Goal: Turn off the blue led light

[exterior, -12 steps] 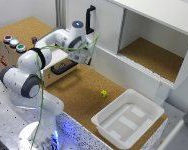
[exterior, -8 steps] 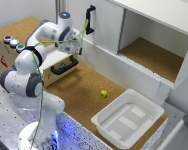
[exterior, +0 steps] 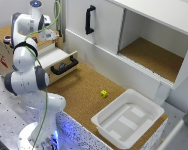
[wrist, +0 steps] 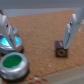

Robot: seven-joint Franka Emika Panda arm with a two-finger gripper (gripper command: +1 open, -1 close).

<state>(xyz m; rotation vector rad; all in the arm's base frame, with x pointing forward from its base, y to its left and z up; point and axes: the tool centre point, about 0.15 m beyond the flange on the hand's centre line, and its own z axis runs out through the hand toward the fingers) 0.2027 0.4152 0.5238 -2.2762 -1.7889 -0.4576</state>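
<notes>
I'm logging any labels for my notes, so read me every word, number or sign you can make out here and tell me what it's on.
No text can be read in either view.
Wooden box: a red mark on its front, too small and blurred to read.
Small purple block: a pale ring-like mark on its face, too blurred to read as a sign.
Green button and blue light: no lettering visible.
White tub: no marking visible.

The round silver-rimmed blue led light (wrist: 10, 41) is glowing pale cyan-blue, and its neighbour, the round silver-rimmed button with the green cap (wrist: 13, 62), is showing deep green. The small cube block (wrist: 60, 48) is showing purple with a yellow mark. The speckled tan cork surface (exterior: 89, 90) is carrying a small yellow-green block (exterior: 103, 93) and a plain white plastic tray (exterior: 128, 118). The black drawer handle (exterior: 64, 66) is contrasting with its white front.
</notes>
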